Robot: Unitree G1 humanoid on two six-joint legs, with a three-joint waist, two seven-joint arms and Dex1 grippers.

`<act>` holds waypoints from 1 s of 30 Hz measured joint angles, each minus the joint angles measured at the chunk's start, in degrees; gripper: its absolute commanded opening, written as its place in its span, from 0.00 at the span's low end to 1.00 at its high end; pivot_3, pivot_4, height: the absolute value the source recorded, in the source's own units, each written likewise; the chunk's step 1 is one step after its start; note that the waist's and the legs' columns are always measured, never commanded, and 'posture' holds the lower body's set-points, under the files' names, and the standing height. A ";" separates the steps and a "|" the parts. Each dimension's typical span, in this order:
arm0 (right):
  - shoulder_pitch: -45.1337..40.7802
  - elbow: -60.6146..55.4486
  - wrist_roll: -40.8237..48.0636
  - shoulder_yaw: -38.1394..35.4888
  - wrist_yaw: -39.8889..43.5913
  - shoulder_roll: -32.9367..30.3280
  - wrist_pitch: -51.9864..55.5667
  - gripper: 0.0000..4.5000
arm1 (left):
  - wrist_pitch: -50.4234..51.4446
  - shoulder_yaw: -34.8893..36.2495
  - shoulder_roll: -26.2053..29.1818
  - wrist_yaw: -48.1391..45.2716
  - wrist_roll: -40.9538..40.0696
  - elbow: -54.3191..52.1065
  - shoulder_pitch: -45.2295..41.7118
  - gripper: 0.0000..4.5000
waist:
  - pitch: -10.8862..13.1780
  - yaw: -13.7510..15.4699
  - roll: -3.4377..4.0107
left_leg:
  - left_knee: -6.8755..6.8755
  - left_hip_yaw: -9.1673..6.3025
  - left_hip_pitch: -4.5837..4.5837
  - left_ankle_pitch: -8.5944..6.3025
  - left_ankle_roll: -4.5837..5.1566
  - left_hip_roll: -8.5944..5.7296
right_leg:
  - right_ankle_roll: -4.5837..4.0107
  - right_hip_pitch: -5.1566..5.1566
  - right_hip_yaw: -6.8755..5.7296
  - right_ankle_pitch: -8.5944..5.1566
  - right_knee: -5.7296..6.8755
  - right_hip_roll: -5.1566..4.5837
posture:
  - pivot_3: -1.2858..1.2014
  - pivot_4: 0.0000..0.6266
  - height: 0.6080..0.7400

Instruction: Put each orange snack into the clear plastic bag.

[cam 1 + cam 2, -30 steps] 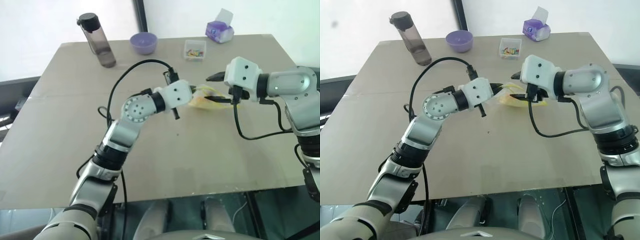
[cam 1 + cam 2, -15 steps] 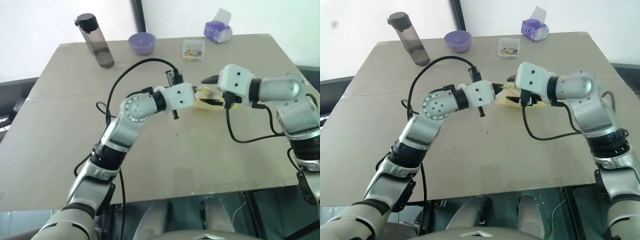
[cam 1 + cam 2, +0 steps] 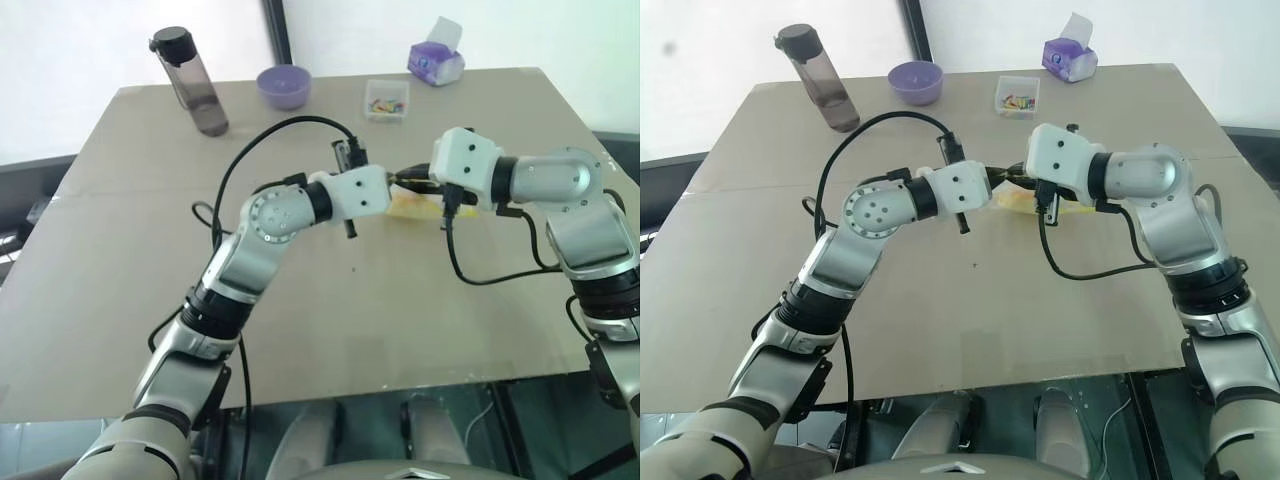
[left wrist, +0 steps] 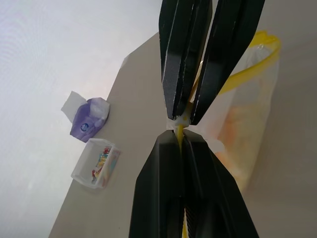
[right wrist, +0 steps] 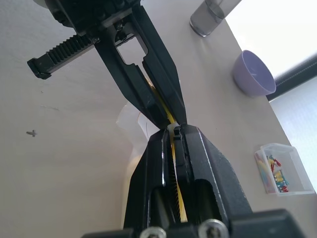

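The clear plastic bag (image 4: 247,124) is held above the middle of the counter (image 3: 400,300), a little toward its far side, between the two grippers, and the orange snack (image 4: 240,124) shows as an orange shape inside it. The yellow strip (image 4: 247,69) along the bag's edge curves from the bag's top to the place where both grippers meet. The left gripper (image 4: 181,139) is closed on this yellow edge, and the right gripper (image 5: 174,130) is closed on the same edge from the opposite side, so their tips come almost together, tip to tip. The bag hangs from this pinched point toward the counter; whether its bottom touches the surface I cannot tell. Around the bag the counter is bare on the near side and on both sides, with wide free room up to the near edge and the left and right edges. The other things stand along the far edge: a small clear box (image 3: 388,99) with colourful bits is the nearest to the bag but well apart from it, a purple tissue pack (image 3: 437,60) is at the far right corner, a purple bowl (image 3: 284,86) is left of the box, and a dark bottle (image 3: 190,81) is near the far left corner.
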 measured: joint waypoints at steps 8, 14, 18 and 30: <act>0.00 0.34 -0.37 0.00 -0.09 -0.02 -0.34 0.02 | -0.01 0.00 0.02 -0.08 0.21 0.00 -0.02 0.00 | 0.00 0.00 0.00 | 0.00 0.00 0.00 0.00 0.00 0.00 | 0.00 0.00 0.00 0.00 0.00 0.00 | 0.52 0.24 1.00; 0.23 0.68 -0.38 0.05 -0.07 -1.51 -1.34 0.02 | -1.50 0.00 1.91 -0.32 0.30 0.26 0.14 0.00 | 0.00 0.02 0.00 | 0.00 0.00 0.00 0.00 0.00 0.00 | 0.00 0.00 0.00 0.00 0.00 0.00 | 0.52 0.24 1.00; 1.35 0.72 -0.22 -0.11 -0.08 -3.25 -1.31 0.02 | -2.49 0.02 3.47 -0.26 0.34 0.89 0.59 0.00 | 0.00 0.03 0.00 | 0.00 0.00 0.00 0.00 0.00 0.00 | 0.00 0.00 0.00 0.00 0.00 0.00 | 0.52 0.24 1.00; 5.41 1.62 1.12 -2.76 -0.03 -10.17 -1.13 0.02 | -6.62 0.57 6.27 0.69 0.19 5.09 1.80 0.00 | 0.00 0.10 0.00 | -0.01 0.01 0.00 0.00 0.00 0.00 | 0.00 0.00 0.00 0.00 -0.01 -0.01 | 0.52 0.24 1.00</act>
